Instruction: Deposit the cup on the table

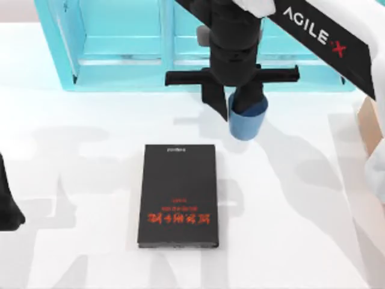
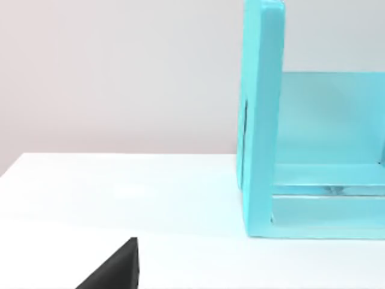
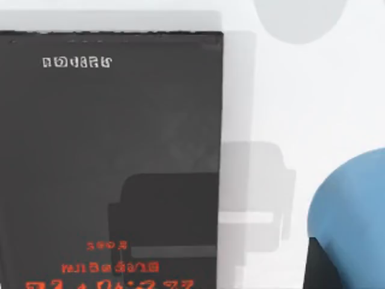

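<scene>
The blue cup [image 1: 248, 123] hangs above the white table [image 1: 78, 150], just beyond the far right corner of the black book. My right gripper [image 1: 246, 101] is shut on the cup's rim, one finger inside and one outside. In the right wrist view the cup [image 3: 352, 217] curves in at the edge with a dark finger [image 3: 316, 265] against it, and its round shadow lies on the table [image 3: 337, 90] below. My left arm [image 1: 7, 205] is parked at the left edge of the table.
A black book with red lettering [image 1: 178, 194] lies flat in the middle of the table. A turquoise shelf unit [image 1: 120, 42] stands along the far edge. A tan object [image 1: 368, 123] sits at the right edge. White surface lies open right of the book.
</scene>
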### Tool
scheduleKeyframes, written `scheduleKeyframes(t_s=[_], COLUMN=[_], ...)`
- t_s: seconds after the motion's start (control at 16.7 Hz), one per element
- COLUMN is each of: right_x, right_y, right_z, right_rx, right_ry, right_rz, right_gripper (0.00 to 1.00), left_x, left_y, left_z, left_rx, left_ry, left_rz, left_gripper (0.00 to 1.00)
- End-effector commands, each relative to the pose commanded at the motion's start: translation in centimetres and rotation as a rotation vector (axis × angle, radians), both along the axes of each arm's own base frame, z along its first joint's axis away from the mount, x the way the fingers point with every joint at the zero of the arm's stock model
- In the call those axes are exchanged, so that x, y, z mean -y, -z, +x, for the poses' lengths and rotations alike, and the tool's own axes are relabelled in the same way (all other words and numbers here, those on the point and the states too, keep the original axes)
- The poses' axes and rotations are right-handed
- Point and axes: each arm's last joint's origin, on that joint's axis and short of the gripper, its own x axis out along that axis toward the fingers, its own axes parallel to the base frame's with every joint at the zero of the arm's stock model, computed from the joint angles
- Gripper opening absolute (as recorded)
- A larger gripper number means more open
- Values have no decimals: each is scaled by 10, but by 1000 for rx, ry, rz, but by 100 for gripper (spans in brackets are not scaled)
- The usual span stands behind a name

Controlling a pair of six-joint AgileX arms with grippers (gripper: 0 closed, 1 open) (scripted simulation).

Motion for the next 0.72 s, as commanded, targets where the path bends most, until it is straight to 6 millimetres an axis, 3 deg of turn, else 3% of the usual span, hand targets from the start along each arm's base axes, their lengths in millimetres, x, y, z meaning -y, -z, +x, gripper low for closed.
scheduleKeyframes(t_s=[0.3,0.72], right_x=[0,9], right_y=[10,60], right_z=[2,1], right_rx=[11,-3], right_ry=[-2,1], right_rz=[5,-3], right_gripper=[0,0], left_x=[0,0], left_y=[0,0], left_z=[0,0], left_rx=[0,0], left_ry=[0,0], left_rz=[0,0], left_gripper=[100,100])
